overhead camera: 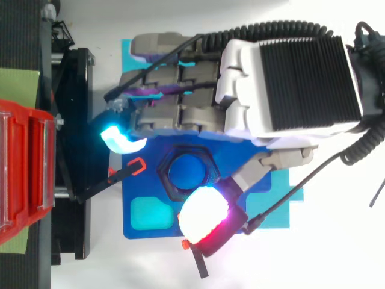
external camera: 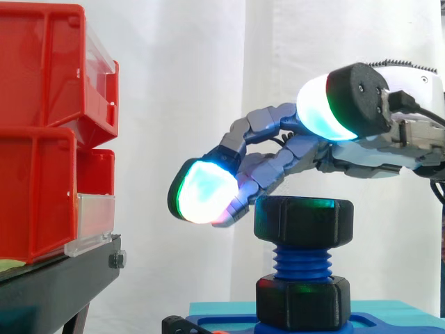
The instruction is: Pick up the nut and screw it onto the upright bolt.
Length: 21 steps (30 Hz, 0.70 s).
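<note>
One blue threaded plastic bolt (external camera: 302,263). Two black hexagonal plastic nuts: upper nut (external camera: 302,221), lower nut (external camera: 302,303). One blue base plate (overhead camera: 142,188). Two stacked red plastic bins: top bin (external camera: 42,62), bottom bin (external camera: 35,195).

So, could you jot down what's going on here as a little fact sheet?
hand: open, fingers reaching over the nut, not gripping it
nut: black, hexagonal, sitting on the top of the bolt
bolt: blue, upright, threads showing below the nut
black collar: around the foot of the bolt
blue plate: the bolt stands on it
red bins: stacked to the left, apart from the bolt
</note>
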Tool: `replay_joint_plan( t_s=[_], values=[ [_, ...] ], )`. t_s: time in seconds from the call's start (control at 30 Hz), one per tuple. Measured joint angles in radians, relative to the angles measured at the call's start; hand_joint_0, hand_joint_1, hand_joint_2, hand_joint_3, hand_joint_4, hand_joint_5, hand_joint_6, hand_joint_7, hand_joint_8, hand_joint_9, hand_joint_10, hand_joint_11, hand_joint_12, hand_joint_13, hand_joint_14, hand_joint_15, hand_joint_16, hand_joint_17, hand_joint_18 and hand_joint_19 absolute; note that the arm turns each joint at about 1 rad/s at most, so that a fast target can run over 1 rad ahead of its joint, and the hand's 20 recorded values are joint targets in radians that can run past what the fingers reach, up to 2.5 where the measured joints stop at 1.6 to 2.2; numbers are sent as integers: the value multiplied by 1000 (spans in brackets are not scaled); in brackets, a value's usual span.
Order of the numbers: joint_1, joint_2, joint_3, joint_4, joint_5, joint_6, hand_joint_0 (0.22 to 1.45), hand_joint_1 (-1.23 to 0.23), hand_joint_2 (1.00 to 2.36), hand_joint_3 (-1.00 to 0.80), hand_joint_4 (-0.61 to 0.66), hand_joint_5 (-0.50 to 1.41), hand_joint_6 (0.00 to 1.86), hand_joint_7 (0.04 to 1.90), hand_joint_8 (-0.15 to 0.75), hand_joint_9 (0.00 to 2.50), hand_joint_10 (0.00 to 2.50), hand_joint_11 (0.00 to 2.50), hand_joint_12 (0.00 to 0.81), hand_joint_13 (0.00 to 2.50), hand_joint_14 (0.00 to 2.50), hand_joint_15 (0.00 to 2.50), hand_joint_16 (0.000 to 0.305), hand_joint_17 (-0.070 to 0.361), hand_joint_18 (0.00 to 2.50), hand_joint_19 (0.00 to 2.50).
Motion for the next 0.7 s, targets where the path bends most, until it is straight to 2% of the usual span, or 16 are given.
replay_joint_plan(
  t_s=[0.3, 0.7],
  values=[
    [24, 0, 0, -28, 6, 0, 524, -59, 1000, -500, 242, -104, 504, 887, 258, 683, 0, 0, 286, 463, 0, 0, 32, 72, 197, 0],
    [33, 0, 0, -30, 6, 0, 529, -101, 1000, -500, 259, -75, 504, 1079, 265, 693, 0, 0, 282, 476, 0, 0, 31, 70, 214, 0]
  ],
)
